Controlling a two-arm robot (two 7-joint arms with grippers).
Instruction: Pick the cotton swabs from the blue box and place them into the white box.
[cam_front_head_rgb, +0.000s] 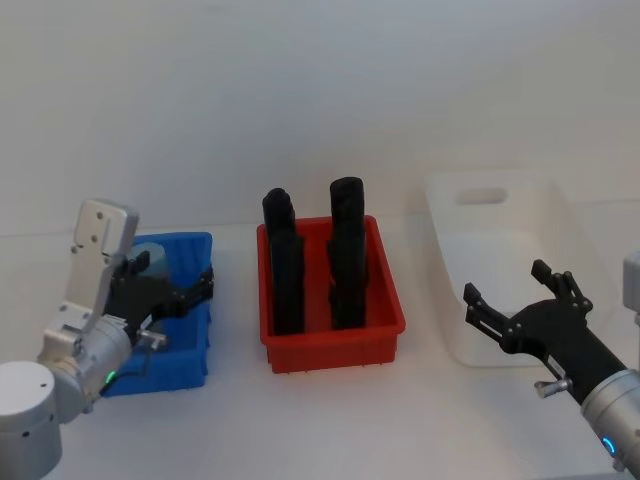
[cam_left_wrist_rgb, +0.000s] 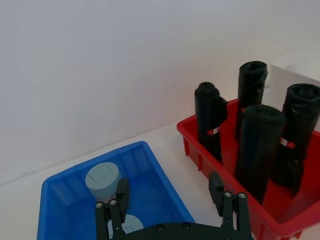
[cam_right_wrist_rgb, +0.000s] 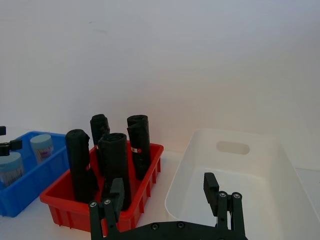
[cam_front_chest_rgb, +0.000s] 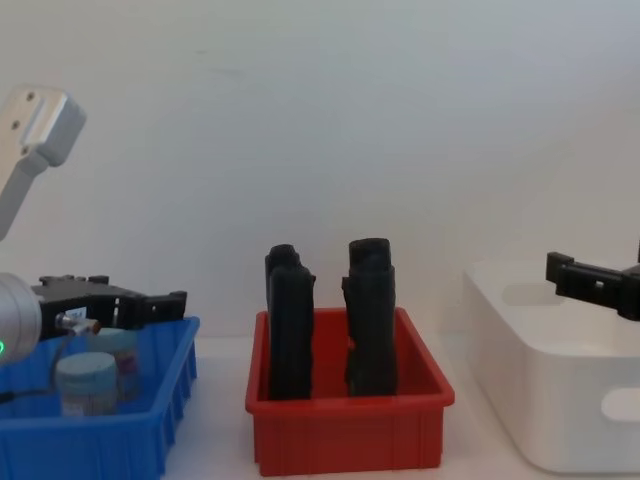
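Plainly upright in blue box (cam_front_head_rgb: 186, 246) — pale-lidded cotton swabs (cam_left_wrist_rgb: 102, 180); left gripper (cam_left_wrist_rgb: 169, 186), right gripper (cam_right_wrist_rgb: 164, 185) — fingers (cam_left_wrist_rgb: 122, 192) apart.

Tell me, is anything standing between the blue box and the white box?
Yes. The red bin, holding tall black rolls, sits between the blue box and the white box; the cotton swabs would probably need lifting over them.

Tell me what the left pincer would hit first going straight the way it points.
Open, the left pincer hangs over the blue box, pointing toward the red bin. It looks level above the blue rim, so probably the nearest black roll comes first, though depth is unclear.
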